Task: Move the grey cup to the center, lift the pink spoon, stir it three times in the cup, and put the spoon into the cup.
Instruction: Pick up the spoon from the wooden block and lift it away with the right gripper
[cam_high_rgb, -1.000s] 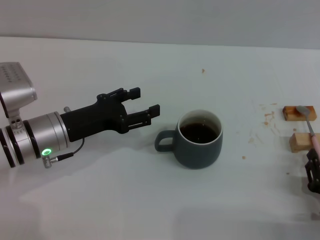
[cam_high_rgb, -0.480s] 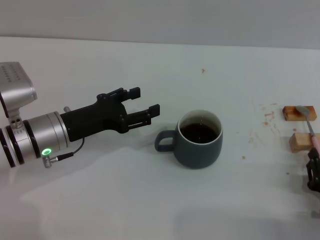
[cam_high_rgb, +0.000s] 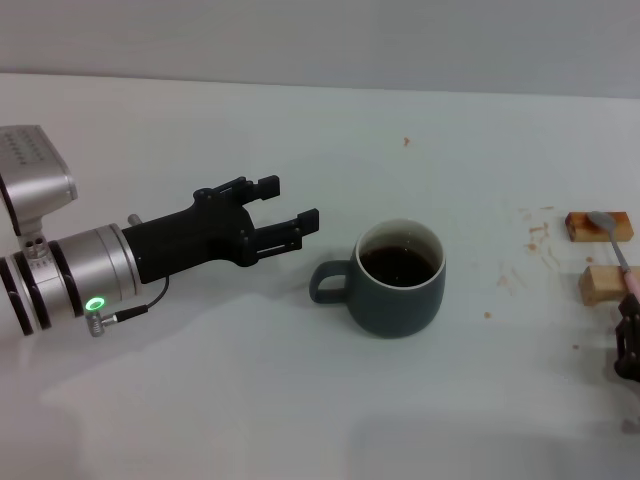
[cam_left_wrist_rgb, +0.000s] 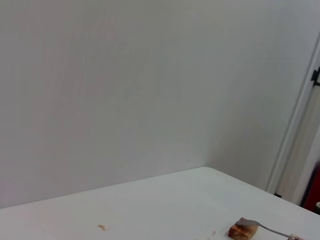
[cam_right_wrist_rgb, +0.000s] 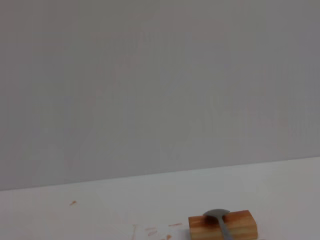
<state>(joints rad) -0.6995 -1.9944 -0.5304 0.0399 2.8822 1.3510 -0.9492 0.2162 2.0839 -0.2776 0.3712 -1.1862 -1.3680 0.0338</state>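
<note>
The cup (cam_high_rgb: 400, 277) sits mid-frame on the table (cam_high_rgb: 200, 400); the left hand (cam_high_rgb: 288, 215), released, hangs left of it. The right hand (cam_high_rgb: 627, 340), grip unreadable, at the right edge, should close squarely on the spoon (cam_high_rgb: 622, 258) handle across the blocks (cam_high_rgb: 598, 285).

The grey cup (cam_high_rgb: 400, 277) looks glazed ceramic, the two blocks (cam_high_rgb: 598, 226) raw wood, the table (cam_high_rgb: 200, 400) smooth matt white.

Right end effector (cam_high_rgb: 628, 345) mostly off-frame
</note>
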